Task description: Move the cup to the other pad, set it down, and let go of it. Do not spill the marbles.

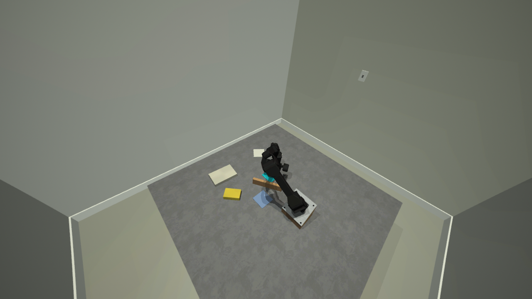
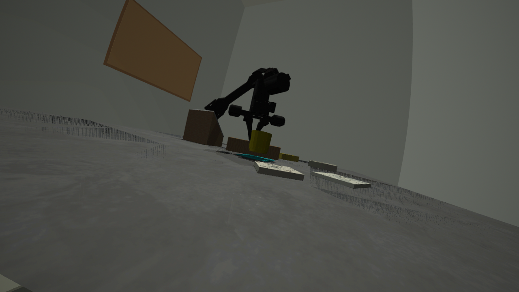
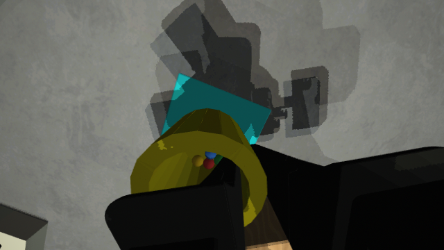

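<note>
The yellow cup [image 2: 260, 142] [image 3: 201, 137] is held about upright, its base a little above the cyan pad [image 1: 267, 177] [image 2: 242, 156] [image 3: 215, 98]. My gripper [image 2: 254, 132] [image 3: 243, 151] is shut on the cup's wall, one finger inside the rim and one outside. Several marbles lie in the cup, among them an orange marble [image 3: 197, 160], a red marble [image 3: 209, 163] and a blue marble [image 3: 210, 155]. The blue pad [image 1: 259, 199] lies beside the wooden bar and bears no cup. In the top view the arm hides the cup.
The low wooden bar [image 1: 259, 182] [image 2: 236, 143] stands close beside the cyan pad, between the two pads. A yellow block [image 1: 232, 193] [image 2: 290, 157] and a cream slab [image 1: 222, 174] lie off to one side. A pale slab [image 2: 279, 171] lies near the cyan pad.
</note>
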Controlling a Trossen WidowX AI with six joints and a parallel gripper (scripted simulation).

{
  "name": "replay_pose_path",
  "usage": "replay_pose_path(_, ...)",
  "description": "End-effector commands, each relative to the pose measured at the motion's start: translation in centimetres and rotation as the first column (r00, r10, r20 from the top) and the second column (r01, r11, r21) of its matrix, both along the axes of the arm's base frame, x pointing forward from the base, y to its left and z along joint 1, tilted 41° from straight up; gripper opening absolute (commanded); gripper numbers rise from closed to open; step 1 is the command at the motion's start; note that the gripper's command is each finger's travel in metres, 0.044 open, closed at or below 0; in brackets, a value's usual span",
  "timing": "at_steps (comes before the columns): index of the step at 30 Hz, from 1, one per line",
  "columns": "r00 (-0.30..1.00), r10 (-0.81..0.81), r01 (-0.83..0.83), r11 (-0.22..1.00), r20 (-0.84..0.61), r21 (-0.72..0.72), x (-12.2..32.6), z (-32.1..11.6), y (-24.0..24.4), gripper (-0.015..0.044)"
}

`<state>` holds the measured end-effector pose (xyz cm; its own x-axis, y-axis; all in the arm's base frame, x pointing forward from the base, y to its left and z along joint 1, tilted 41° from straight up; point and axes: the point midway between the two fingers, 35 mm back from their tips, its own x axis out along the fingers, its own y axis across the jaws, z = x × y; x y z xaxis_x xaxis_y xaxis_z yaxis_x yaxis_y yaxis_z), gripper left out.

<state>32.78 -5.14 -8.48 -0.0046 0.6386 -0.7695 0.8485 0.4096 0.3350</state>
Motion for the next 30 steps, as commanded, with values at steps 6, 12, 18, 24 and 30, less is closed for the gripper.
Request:
replay_pose_path(6,1.0,-0.002,0.002,1.0,-0.007,0.007,-0.28,-1.0,0.92,0.0)
replay_pose_path(12,1.0,0.001,-0.001,1.0,-0.003,0.002,-0.14,-0.76,0.69,0.0)
replay_pose_path(18,1.0,0.001,-0.001,1.0,-0.003,0.002,-0.14,-0.76,0.69,0.0)
replay_pose_path(24,1.0,0.001,-0.001,1.0,-0.003,0.002,-0.14,-0.76,0.69,0.0131)
replay_pose_path(30,1.0,0.001,-0.001,1.0,-0.003,0.002,-0.14,-0.76,0.69,0.0147)
